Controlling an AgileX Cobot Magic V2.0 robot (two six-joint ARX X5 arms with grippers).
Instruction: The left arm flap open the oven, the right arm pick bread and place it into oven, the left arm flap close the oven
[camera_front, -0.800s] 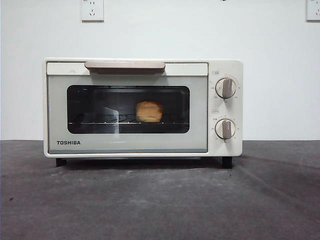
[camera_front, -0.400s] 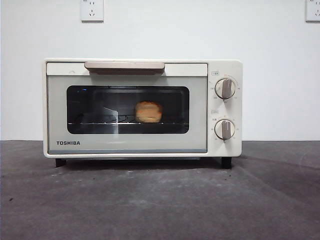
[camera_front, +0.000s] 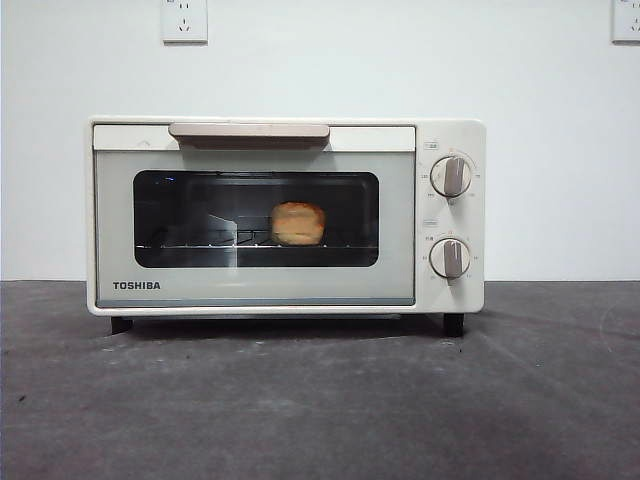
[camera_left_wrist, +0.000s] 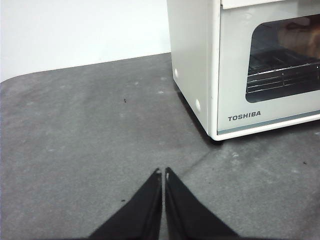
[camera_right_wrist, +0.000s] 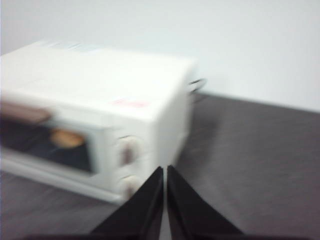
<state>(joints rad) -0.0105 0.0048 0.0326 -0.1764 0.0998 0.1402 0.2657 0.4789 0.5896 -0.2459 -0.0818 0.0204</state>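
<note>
The oven (camera_front: 286, 215) stands on the worktop (camera_front: 320, 400) with its door shut flush against the body. The handle (camera_front: 249, 132) runs along the door's top edge and nothing touches it. The bread (camera_front: 298, 223) lies inside, on the wire rack (camera_front: 200, 243), seen through the dark glass a little right of the window's centre. The two knobs (camera_front: 451, 176) sit one above the other on the right panel.

The left pincer (camera_left_wrist: 163, 173) hangs above bare worktop, well apart from the oven's left front corner. Its jaws are pressed together, tips almost touching, with nothing between them. The right pincer (camera_right_wrist: 164, 170) is likewise narrow and empty. It looks down from above at the oven's knob end; the right wrist view is blurred, so fine detail cannot be read there. Neither arm shows in the front view.

Judged from this layout, all three steps look complete: the bread is in, the door is closed, and both arms stand clear. No step appears to remain in hand.

The next move, if any, calls only for parking both arms away from the oven. Neither the handle nor the door should be touched.
</note>
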